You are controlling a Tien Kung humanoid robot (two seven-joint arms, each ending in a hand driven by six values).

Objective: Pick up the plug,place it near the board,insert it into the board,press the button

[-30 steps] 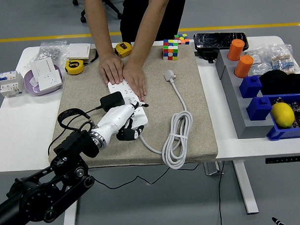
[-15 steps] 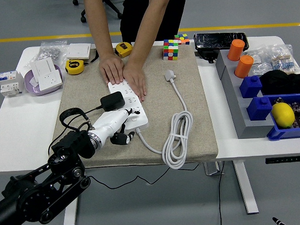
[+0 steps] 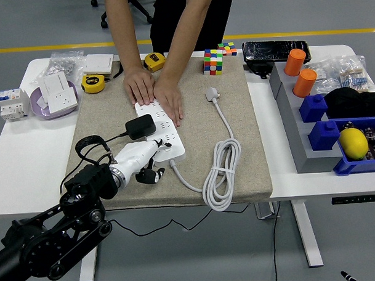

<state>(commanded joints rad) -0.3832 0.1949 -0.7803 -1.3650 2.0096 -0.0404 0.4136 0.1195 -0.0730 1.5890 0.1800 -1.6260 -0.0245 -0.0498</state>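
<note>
A white power strip (image 3: 165,132) lies on the beige mat (image 3: 238,176). A black plug adapter (image 3: 140,126) sits on the strip's left side, its black cord looping off to the left. My left hand (image 3: 149,168), white with black fingertips, lies at the strip's near left corner; its fingers are curled and hold nothing. A person's two hands (image 3: 155,92) press flat on the strip's far end. The strip's own white plug (image 3: 212,94) lies loose on the mat, with its cable coiled (image 3: 221,176) to the right.
Tape measures (image 3: 93,83), a wall socket in a purple bowl (image 3: 53,99) and a breaker (image 3: 12,103) stand at the left. A colour cube (image 3: 213,62) is at the mat's far edge. Grey and blue bins (image 3: 335,129) with orange cups and a lemon fill the right.
My left hand has drawn back to the left, off the strip's near end, and its fingers have curled further under. The person's hands have stayed put.
</note>
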